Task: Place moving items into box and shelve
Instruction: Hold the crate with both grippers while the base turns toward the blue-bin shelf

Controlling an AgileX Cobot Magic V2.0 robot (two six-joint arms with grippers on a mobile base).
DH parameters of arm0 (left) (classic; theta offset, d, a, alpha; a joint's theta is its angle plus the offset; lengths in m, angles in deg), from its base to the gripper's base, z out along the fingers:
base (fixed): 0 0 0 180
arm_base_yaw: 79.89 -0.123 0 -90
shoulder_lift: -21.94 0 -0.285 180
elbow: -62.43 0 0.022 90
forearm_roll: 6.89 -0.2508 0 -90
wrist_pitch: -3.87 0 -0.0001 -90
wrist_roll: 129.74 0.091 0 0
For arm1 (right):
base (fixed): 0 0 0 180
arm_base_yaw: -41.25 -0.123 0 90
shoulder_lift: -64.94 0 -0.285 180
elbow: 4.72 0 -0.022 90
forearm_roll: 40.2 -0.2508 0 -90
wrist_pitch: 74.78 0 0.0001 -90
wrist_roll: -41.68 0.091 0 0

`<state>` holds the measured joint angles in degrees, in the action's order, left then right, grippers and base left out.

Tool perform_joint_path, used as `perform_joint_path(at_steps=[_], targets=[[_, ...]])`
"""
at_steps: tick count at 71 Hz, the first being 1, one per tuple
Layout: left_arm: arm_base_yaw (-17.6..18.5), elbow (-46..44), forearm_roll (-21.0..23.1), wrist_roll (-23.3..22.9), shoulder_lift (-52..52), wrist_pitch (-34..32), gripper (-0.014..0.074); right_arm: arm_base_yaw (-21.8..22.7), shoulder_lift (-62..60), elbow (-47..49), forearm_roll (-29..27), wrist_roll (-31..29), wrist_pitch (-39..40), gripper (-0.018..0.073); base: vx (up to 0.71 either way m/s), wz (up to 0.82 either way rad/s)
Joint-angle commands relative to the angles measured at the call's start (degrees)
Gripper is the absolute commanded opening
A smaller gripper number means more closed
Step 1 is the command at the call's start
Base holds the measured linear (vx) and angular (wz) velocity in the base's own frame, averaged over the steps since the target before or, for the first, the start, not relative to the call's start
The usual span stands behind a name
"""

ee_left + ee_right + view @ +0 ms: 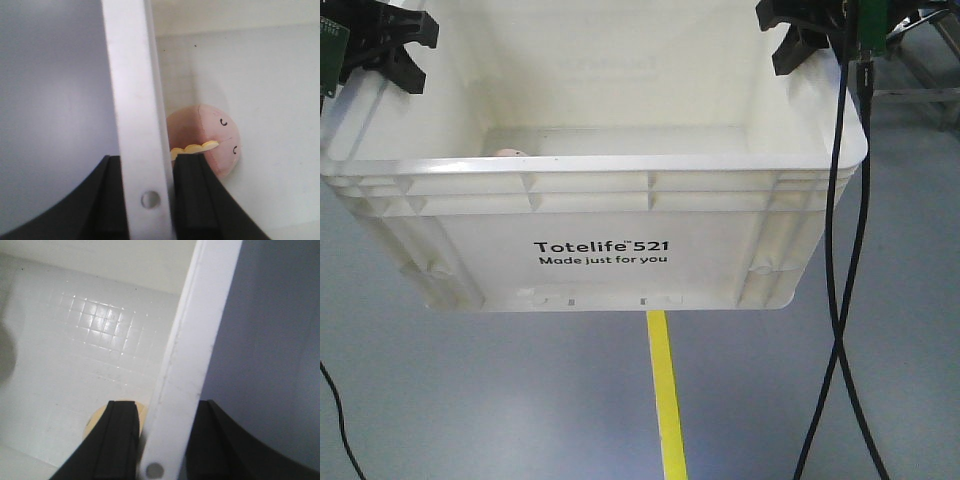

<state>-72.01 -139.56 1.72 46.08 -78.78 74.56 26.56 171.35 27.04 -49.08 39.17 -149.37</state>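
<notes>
Gripping the box point(600, 255) by both side walls, with your arms up at either end.
Your left gripper point(148, 167) and right gripper point(165, 412) each clamp a wall; the pink ball point(212, 135) lies inside, beside your left gripper.

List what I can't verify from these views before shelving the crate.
- Front view: the box has its floor hidden by its own near wall; only the top of the pale ball shows.
- Right wrist view: the right gripper has a finger covering most of a yellowish round item; unidentifiable.
</notes>
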Motion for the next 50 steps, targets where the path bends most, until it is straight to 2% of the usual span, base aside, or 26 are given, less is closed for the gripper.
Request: perform_joint_path(at_steps=[1,50], targets=[[0.99,-2.53,8.72,0.57,3.56,-6.83,-0.0017,-1.02,-3.76,2.55,-9.83,-2.03,4.32,-0.0012,0.49,-0.29],[0.99,-2.53,8.66,0.57,3.56,-6.82,-0.0017,-1.02,-3.71,2.55,-9.83,-2.03,4.32,-0.0012,0.46,-0.38]])
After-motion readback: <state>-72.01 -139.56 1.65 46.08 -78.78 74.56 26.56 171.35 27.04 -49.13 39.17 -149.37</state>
